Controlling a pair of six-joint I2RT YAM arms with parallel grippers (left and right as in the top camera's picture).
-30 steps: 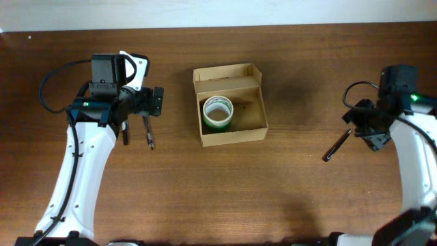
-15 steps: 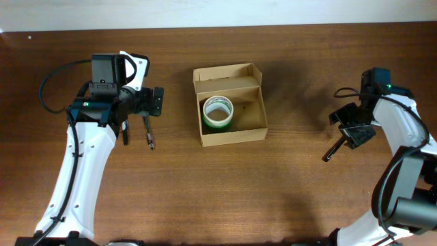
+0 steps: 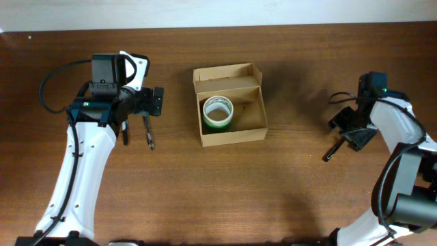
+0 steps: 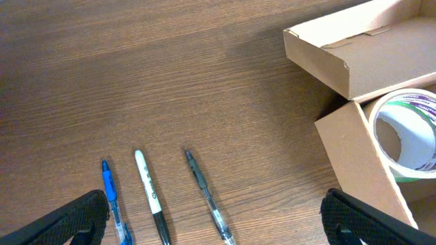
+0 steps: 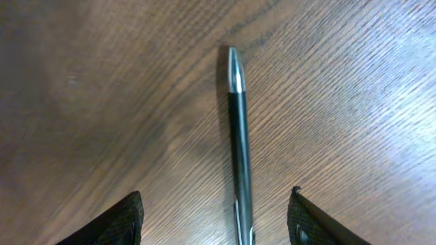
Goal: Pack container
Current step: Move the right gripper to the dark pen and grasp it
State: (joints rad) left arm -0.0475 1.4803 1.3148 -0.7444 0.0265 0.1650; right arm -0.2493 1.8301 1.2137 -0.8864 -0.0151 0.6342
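A: Which step was in hand?
B: Fetching a pen, it seemed. The right gripper (image 5: 214, 207) hung at the overhead's right, jaws apart astride a black pen (image 5: 236, 122), holding nothing. Next it would need to lower, close, and carry the pen to the box (image 3: 225, 74) at centre, tape roll (image 3: 218, 113) inside.
A: The left gripper (image 4: 218, 214)? Any writing?
B: Jaws apart, empty. The roll's print was unreadable.

There is 1 container (image 3: 233, 136), a cardboard box with its lid open, and 1 tape roll (image 3: 218, 102) inside it. There are 4 writing tools in all. 3 lie left of the container: 1 blue pen (image 4: 112, 204), 1 white-and-black marker (image 4: 148, 192) and 1 grey pen (image 4: 204, 194). 1 black pen (image 5: 238, 143) lies right of the container, well apart from it.
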